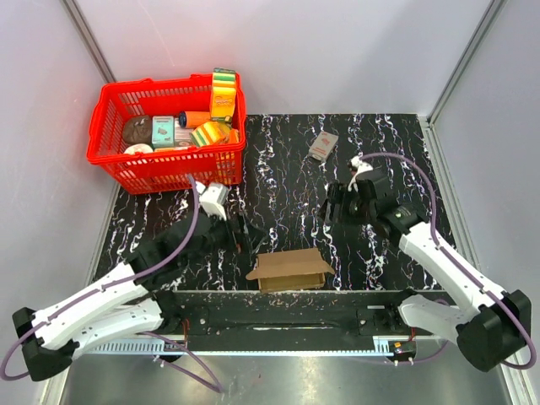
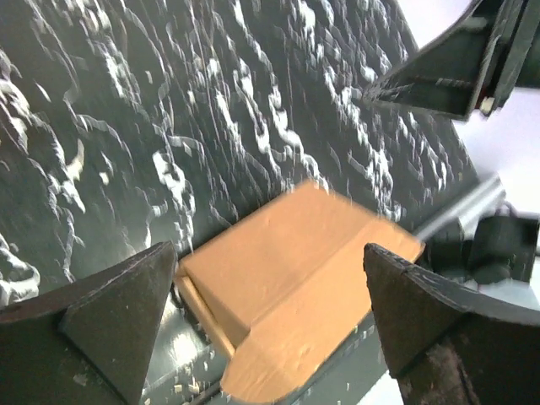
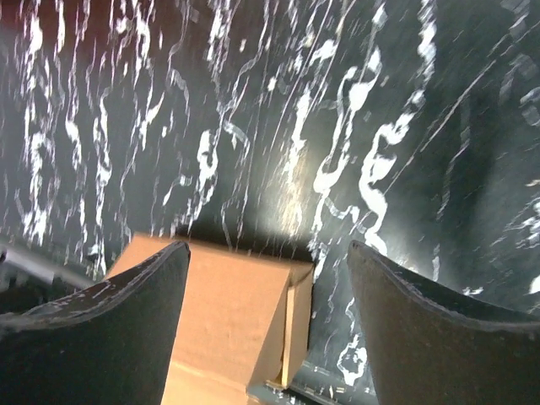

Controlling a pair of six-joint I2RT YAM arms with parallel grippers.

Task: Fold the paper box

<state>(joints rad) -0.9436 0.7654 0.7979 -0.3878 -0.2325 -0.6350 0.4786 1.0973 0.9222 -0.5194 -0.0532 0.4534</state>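
Bright even light, motion-blurred wrist views.

Before me, the paper box [image 1: 291, 268]: plain brown, opened up, its walls raised, at the table's [image 1: 287, 169] near edge, a flap jutting left.

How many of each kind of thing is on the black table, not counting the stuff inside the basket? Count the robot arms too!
Paper box: 1
Red basket: 1
Small printed packet: 1
Robot arms (left arm, right arm): 2
Total: 5
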